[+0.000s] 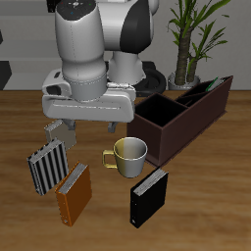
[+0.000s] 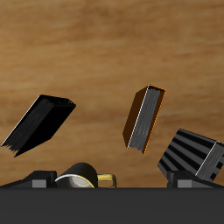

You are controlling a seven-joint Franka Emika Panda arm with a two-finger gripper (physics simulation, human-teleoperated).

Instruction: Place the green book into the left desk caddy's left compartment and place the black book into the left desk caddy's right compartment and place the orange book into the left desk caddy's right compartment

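Gripper (image 1: 61,130) is being held above the table with nothing gripped; jaw opening cannot be told. Orange book (image 1: 74,192) is standing just nearer the front edge, long axis slanted; black book (image 1: 148,196) beyond the mug (image 1: 128,154).

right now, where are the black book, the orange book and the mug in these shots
black book (image 1: 148,197), exterior view, on its dark front cover
orange book (image 1: 74,194), exterior view, middle of its orange cover
mug (image 1: 129,154), exterior view, on its outer wall below the rim
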